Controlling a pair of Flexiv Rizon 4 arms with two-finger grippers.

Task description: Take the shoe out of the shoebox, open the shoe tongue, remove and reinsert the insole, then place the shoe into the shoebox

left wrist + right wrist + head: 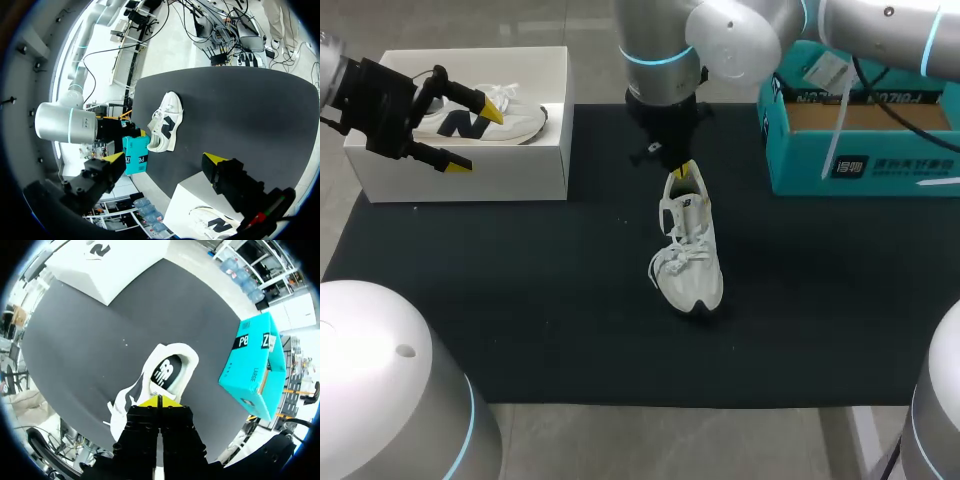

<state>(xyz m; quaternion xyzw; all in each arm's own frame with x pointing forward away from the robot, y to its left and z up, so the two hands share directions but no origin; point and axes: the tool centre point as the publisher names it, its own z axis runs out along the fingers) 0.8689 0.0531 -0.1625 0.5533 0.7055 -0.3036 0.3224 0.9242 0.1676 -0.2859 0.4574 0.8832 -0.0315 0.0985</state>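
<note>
White shoe (692, 268) stands on the table (520, 330), outside the shoebox (470, 182). Right claw (159, 401), tips together, sits over its tongue (683, 212); left claw (475, 138) hangs spread above the shoebox. Recommendation: draw the tongue forward gently, keeping the sole grounded.

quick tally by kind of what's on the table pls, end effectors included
Shoes: 2 (white shoe on the black mat, second shoe in the white shoebox)
Boxes: 2 (white shoebox, teal box)
Mats: 1
End effectors: 2 (left end effector, right end effector)
Total: 7
</note>
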